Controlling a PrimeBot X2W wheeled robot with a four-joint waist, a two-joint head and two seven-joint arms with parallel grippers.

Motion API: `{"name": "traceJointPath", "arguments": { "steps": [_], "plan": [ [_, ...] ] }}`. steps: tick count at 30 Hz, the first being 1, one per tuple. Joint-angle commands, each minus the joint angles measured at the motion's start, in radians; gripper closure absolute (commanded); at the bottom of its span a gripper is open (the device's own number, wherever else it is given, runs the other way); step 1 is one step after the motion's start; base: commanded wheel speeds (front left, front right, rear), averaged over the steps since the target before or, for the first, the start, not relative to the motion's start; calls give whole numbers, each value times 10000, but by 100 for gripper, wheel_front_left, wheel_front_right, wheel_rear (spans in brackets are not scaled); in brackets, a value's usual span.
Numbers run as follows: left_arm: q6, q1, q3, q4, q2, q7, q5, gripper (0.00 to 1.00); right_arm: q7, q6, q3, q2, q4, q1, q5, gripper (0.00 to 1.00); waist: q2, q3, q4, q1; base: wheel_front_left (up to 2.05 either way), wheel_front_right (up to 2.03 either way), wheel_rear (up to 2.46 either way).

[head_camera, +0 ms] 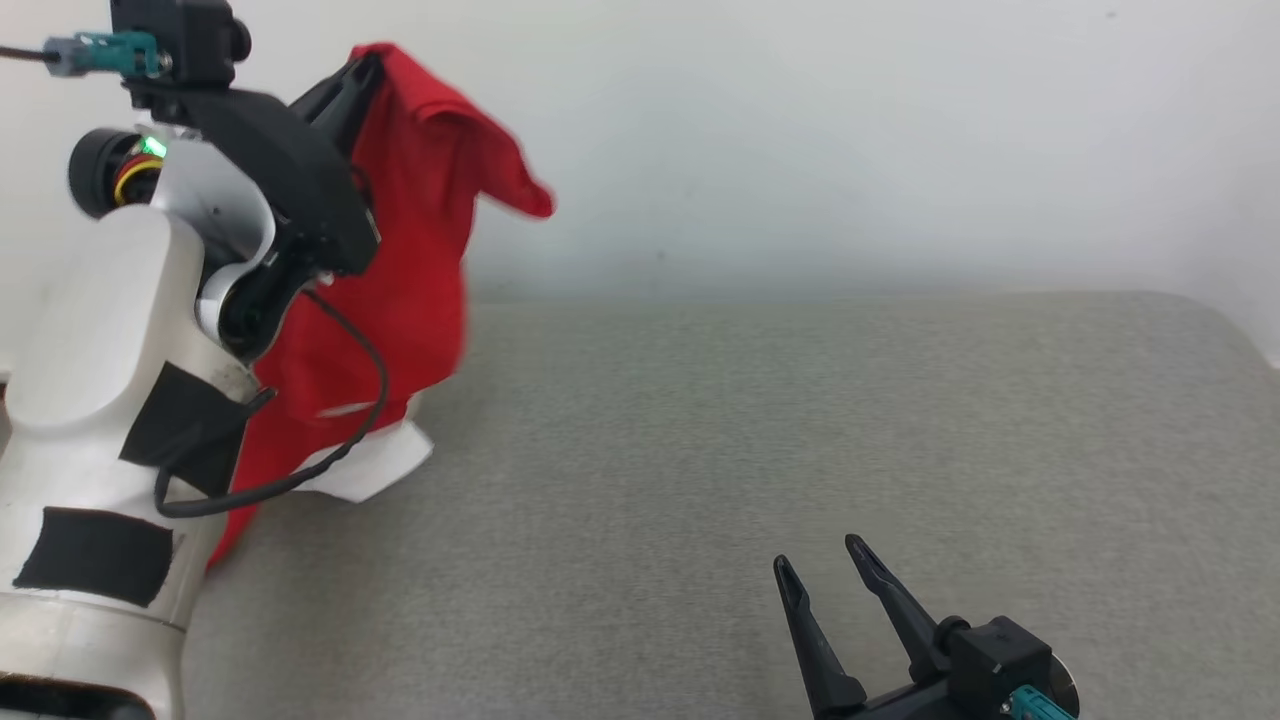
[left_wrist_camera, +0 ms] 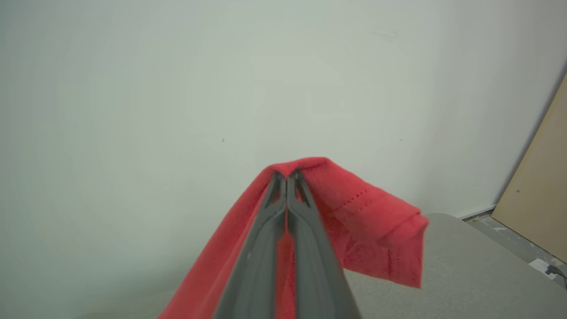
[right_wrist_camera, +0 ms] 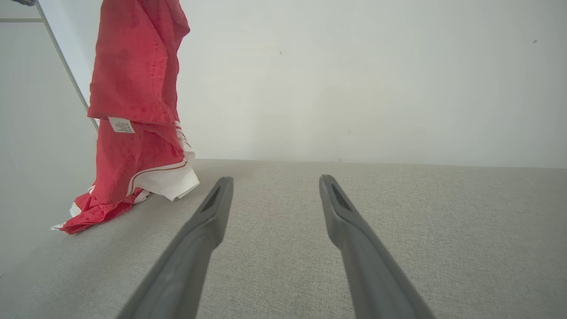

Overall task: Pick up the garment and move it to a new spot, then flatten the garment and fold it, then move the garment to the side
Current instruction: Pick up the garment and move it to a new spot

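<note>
left gripper (left_wrist_camera: 287, 177) up high at far left, pinched tight on the top fold of the red garment (head_camera: 420, 250). garment hangs down, its red-and-white bottom end bunched on the grey table (head_camera: 800, 400), left side. right gripper (head_camera: 818, 552) low at near right, fingers spread wide, holding nothing, well apart from garment.

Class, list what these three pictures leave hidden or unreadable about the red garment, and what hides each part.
- Head view: the lower left of the red garment is hidden behind the pale forearm; its upper flap is blurred.
- Left wrist view: the bottom edge and the left gripper hide its hanging part.
- Right wrist view: the print on the label is too small to read; the top edge cuts off the garment's top.
</note>
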Motion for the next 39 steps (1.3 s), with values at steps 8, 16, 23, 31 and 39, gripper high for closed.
{"name": "traceJointPath", "arguments": {
  "steps": [8,16,23,31,39],
  "plan": [
    [9,-311,-289,-2033,-490,275,-1611,100,-50,4,37,97,87,-22,-54,0,1,-516,-1964,3,0,0,0],
    [8,-28,-514,-2499,-833,-101,-2181,100,-58,4,59,134,128,-149,-51,0,1,-361,-2810,3,0,0,0],
    [517,1283,-262,-1660,-717,419,-2874,100,-71,4,22,152,159,-213,-46,0,1,-182,-3148,3,0,0,0],
    [980,3767,87,-225,905,-354,-2493,0,-1,4,260,162,216,-393,51,0,1,62,-3412,3,0,0,0],
    [1214,4174,822,362,1807,-1423,-2597,0,95,4,290,101,225,-406,88,0,1,3,-3149,3,0,0,0]
  ]
}}
